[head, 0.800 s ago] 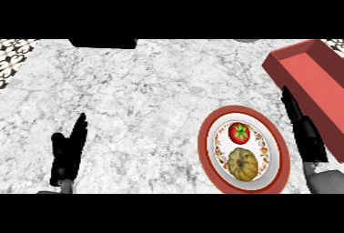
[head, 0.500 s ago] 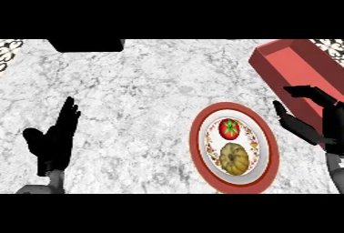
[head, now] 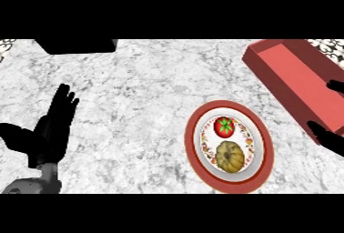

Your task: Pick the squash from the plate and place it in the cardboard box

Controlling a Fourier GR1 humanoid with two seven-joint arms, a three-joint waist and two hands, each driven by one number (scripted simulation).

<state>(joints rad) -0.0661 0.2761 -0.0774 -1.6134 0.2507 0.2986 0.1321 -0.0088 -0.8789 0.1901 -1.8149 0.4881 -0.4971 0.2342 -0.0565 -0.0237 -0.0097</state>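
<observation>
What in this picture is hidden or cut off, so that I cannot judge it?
Head view:
- Right hand: cut off by the right edge; only dark finger parts show.
- Cardboard box: its near end runs out of view at the right edge.
- Black object at the top left: cut off by the top; what it is cannot be told.

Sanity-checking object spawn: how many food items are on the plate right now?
2. A red tomato on the far half of the plate, and a yellow-brown squash on the near half, just below it. Nothing appears hidden.

no readable text, labels, numbers or signs on anything
</observation>
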